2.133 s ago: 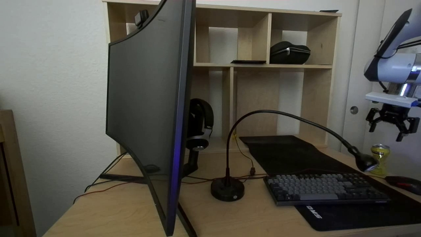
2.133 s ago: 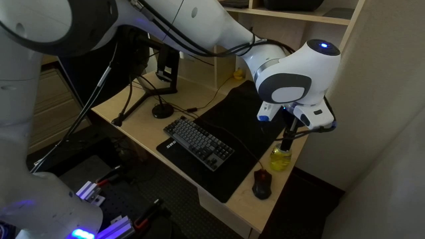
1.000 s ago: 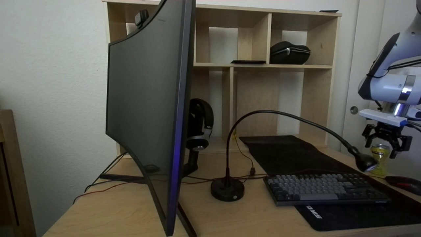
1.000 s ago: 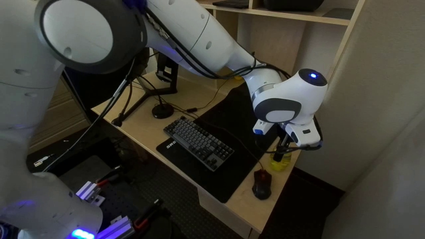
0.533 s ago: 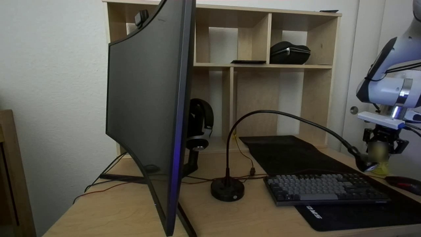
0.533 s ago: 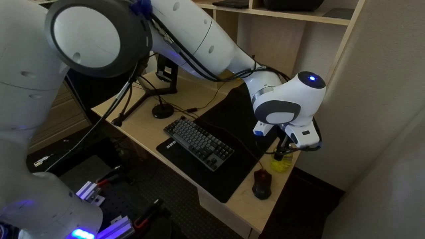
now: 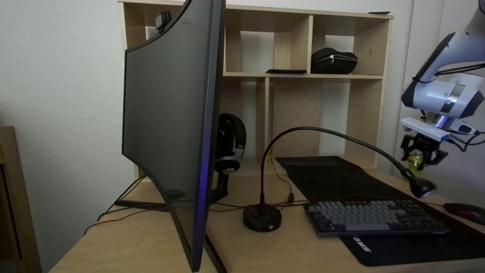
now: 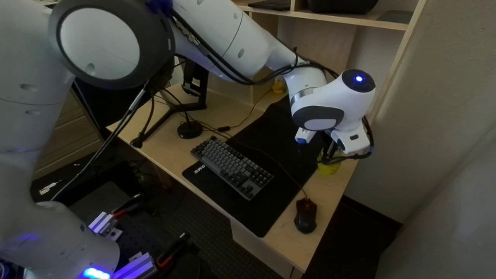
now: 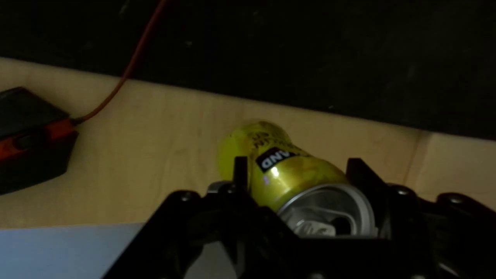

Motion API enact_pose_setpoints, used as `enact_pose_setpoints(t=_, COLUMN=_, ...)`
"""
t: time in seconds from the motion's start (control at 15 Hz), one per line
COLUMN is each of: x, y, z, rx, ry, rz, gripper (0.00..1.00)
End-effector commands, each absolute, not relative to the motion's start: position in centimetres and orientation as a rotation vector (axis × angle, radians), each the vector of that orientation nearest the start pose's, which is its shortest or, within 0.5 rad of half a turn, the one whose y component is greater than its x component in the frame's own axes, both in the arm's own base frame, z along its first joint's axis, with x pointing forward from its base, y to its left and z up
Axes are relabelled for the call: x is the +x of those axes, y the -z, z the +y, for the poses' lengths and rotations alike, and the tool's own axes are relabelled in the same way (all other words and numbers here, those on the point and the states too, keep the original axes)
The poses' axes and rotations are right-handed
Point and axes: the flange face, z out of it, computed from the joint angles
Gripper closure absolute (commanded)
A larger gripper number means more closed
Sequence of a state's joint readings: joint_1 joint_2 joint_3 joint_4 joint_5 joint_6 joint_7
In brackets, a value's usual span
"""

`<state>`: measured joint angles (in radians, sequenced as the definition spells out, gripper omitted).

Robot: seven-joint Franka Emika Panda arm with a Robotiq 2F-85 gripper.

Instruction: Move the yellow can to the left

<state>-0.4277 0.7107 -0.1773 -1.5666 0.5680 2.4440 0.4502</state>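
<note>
Evidently our black two-fingered hand (image 9: 297,166) grips the yellow-green metal can (image 9: 292,170) near its top, its long axis pointing down toward the pale wooden surface (image 9: 162,128); we should carry it left upright.

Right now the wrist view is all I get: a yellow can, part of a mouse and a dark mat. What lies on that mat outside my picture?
Observer: A keyboard lies on the mat; both exterior views show it.
Visitor: Oh! And where is it, compared with what the end effector holds?
Observer: In an exterior view it lies to the left of the yellow can, across part of the mat.
Visitor: What else stands on the desk?
Observer: In an exterior view, a round black lamp base sits between a big screen and the keyboard.
</note>
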Motion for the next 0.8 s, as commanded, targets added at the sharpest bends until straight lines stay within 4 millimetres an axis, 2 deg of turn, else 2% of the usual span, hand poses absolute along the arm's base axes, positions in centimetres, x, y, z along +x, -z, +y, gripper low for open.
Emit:
enact_pose_setpoints(t=0.0, x=62.0, y=-27.9, z=-37.3, rx=-2.098, ry=0.326, rz=1.646, gripper=0.61)
enact_pose_setpoints(t=0.07, x=62.4, y=-28.4, z=-36.8, rx=-2.089, ry=0.329, rz=1.584, gripper=0.61)
enact_pose_setpoints(t=0.13, x=62.5, y=-27.3, z=-37.0, rx=-2.114, ry=0.334, rz=1.690, gripper=0.36)
enact_pose_setpoints(t=0.4, x=62.8, y=-28.2, z=-36.6, rx=-2.105, ry=0.343, rz=1.622, gripper=0.36)
enact_pose_setpoints(t=0.47, x=62.6, y=-28.3, z=-36.8, rx=-2.142, ry=0.327, rz=1.625, gripper=0.61)
enact_pose_setpoints(t=0.73, x=63.2, y=-28.1, z=-36.8, rx=-2.262, ry=0.261, rz=1.337, gripper=0.61)
